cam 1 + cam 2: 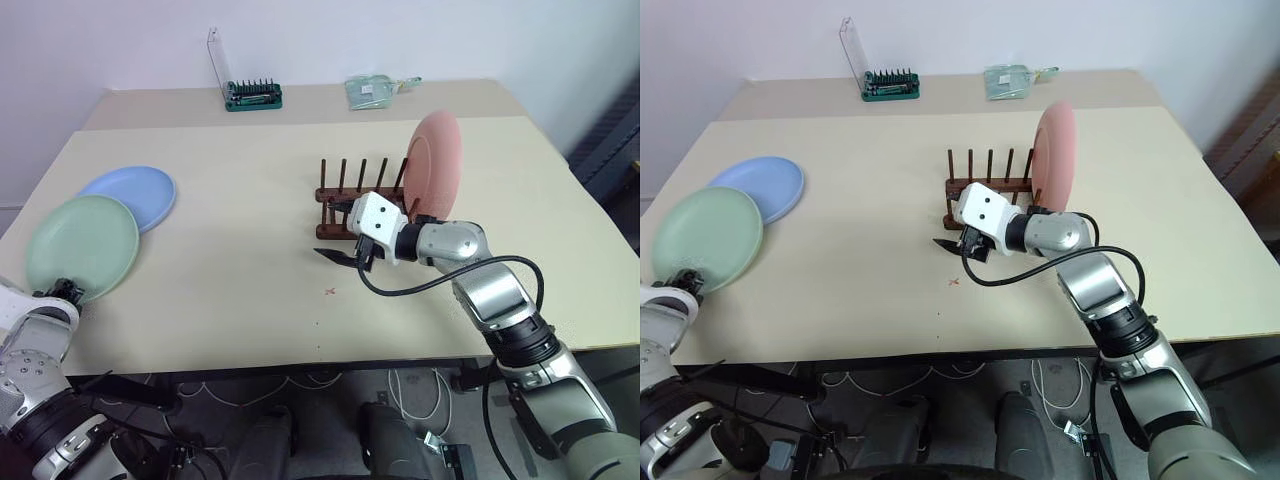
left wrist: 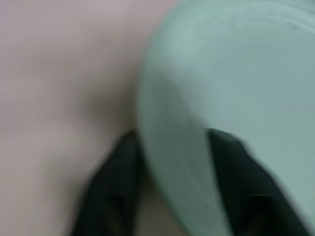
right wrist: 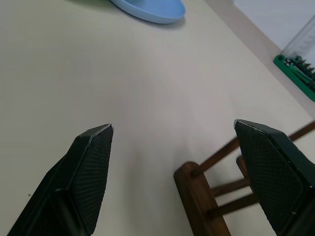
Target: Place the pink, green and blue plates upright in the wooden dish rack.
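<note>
The pink plate point(image 1: 433, 163) stands upright at the right end of the wooden dish rack point(image 1: 345, 195), mid-table. On the table's left side the green plate point(image 1: 82, 245) lies partly over the blue plate point(image 1: 135, 192). My left gripper point(image 1: 65, 290) is at the green plate's near rim. In the left wrist view its two black fingers point(image 2: 113, 187) sit on either side of that rim, closing on it. My right gripper point(image 1: 335, 230) hovers open just left of the rack's near end, with the rack's end and bare table showing between its fingers point(image 3: 93, 162).
A green case of screwdriver bits point(image 1: 253, 95) with an upright clear lid and a clear plastic bag point(image 1: 372, 90) lie on the far side of the table. A small red mark point(image 1: 329, 291) is on the tabletop in front of the rack.
</note>
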